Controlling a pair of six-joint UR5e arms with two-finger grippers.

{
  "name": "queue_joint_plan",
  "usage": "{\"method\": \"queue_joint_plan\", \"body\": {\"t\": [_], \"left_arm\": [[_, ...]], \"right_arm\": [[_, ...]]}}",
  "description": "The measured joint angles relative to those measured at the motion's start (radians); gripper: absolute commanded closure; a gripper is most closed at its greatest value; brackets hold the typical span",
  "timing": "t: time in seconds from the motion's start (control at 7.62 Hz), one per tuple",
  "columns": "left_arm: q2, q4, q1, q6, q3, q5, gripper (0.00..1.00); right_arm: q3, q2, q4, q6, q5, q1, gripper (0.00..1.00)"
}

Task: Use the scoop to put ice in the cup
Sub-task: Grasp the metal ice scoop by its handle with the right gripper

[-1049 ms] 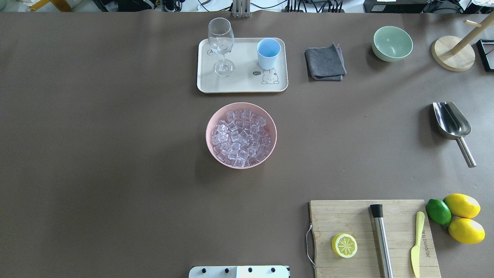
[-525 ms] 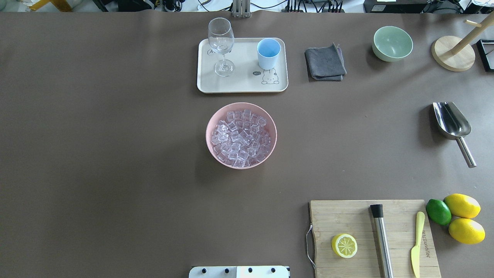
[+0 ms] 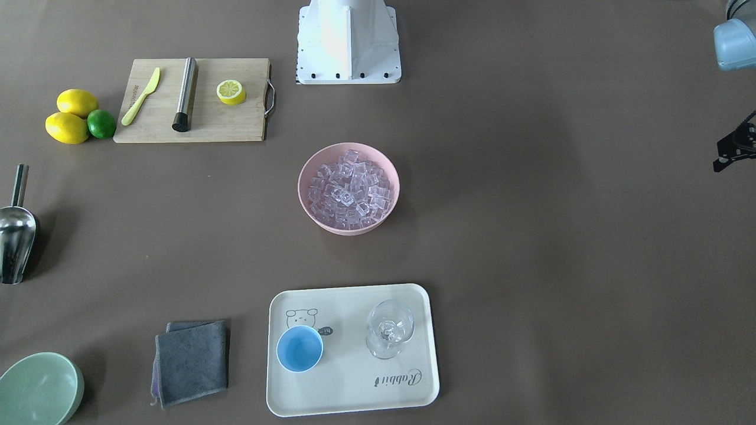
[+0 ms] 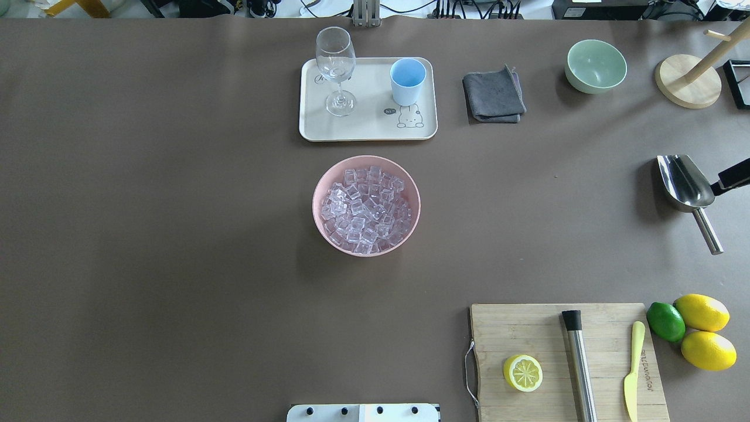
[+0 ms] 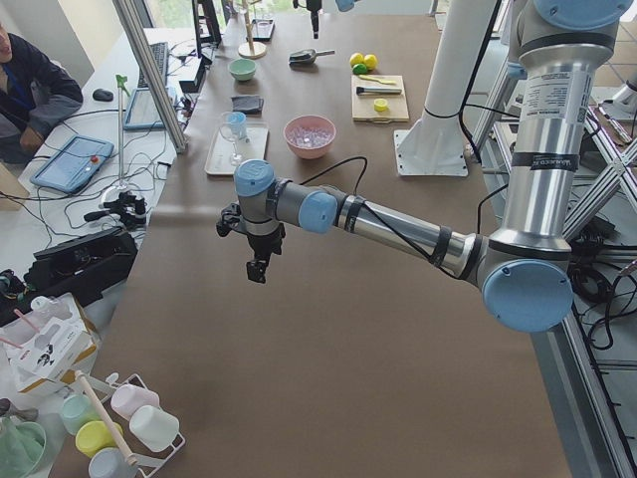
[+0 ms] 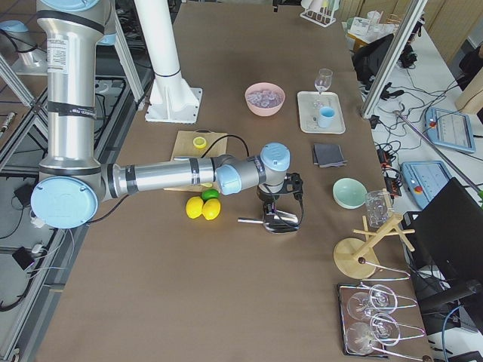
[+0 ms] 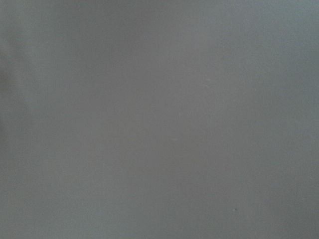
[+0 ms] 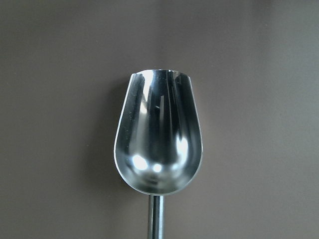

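The steel scoop [image 4: 685,184] lies on the table at the far right, handle toward the robot; the right wrist view is filled by its empty bowl [image 8: 158,139]. My right gripper [image 6: 281,210] hovers just above it; only a black part [image 4: 731,177] shows at the overhead view's right edge, so I cannot tell whether it is open. The ice [image 4: 366,205] fills a pink bowl [image 4: 314,202] at mid-table. The light-blue cup [image 4: 408,79] stands empty on a cream tray [image 4: 363,132]. My left gripper [image 5: 257,269] hangs over bare table far left; I cannot tell its state.
A stemmed glass [image 4: 336,64] shares the tray. Beyond lie a grey cloth [image 4: 493,94], a green bowl [image 4: 595,65] and a wooden stand [image 4: 687,82]. A cutting board [image 4: 527,328] with a lemon half, steel cylinder and knife sits near right, with lemons [image 4: 702,312] beside it.
A black part of my right gripper has come into the overhead view at the right edge, beside the scoop. Nothing on the table has moved.
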Motion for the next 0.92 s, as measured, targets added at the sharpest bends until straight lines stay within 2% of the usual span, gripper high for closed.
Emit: {"method": "queue_joint_plan", "body": {"t": [0.52,0.92], "left_arm": [[0.011,0.002,0.008,0.0,0.013,0.003,0.0],[0.021,0.002,-0.012,0.0,0.029,0.001,0.0]], "right_arm": [[-0.049,-0.002,0.008,-0.018,-0.082,-0.101,0.0],[-0.094,-0.013,0.006,-0.046,-0.079,-0.122,0.0]]}}
